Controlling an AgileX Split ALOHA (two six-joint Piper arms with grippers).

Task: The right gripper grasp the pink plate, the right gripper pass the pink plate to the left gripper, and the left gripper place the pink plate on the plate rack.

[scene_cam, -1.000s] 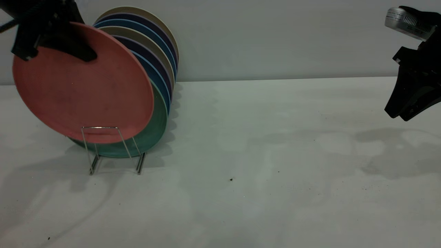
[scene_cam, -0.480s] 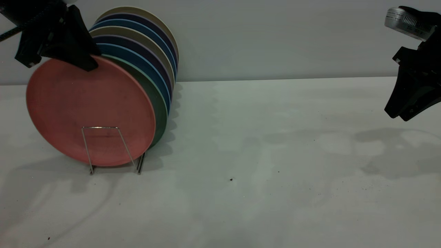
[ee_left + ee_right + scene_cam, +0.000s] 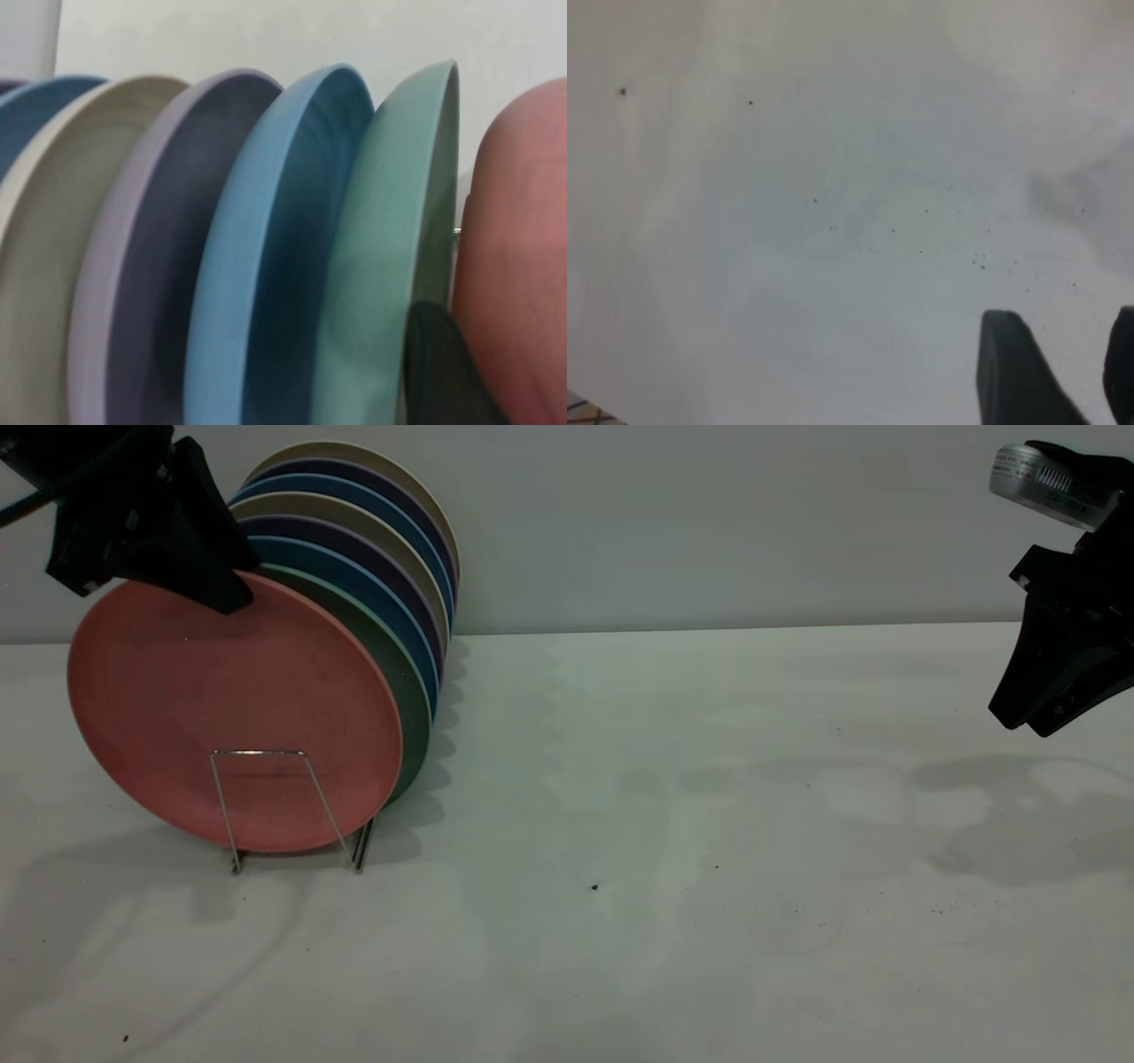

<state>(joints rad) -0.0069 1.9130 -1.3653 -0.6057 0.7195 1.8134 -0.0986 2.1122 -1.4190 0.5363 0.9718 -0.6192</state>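
The left tool [image 3: 208, 584] sits at the top edge of the pink plate [image 3: 235, 713], with one black finger [image 3: 199, 558] lying over the plate's front face near the rim; its wrist view shows another dark fingertip [image 3: 447, 372] in the gap between the pink plate [image 3: 523, 266] and the green plate [image 3: 390, 266] behind it, so the fingers straddle the rim, though whether they pinch it or have let go cannot be told. Below the tool, the pink plate stands upright at the front of the plate rack [image 3: 297, 810], its lower edge behind the rack's front wire loop. Behind it, farther from the tool, stand the green plate [image 3: 412, 708] and a row of blue, purple and cream plates [image 3: 390, 531]. The right tool [image 3: 1032, 722] hangs above the desk [image 3: 673, 850] well apart from the rack, holding nothing, its two fingertips [image 3: 1014, 367] narrowly apart over bare desk [image 3: 833, 221].
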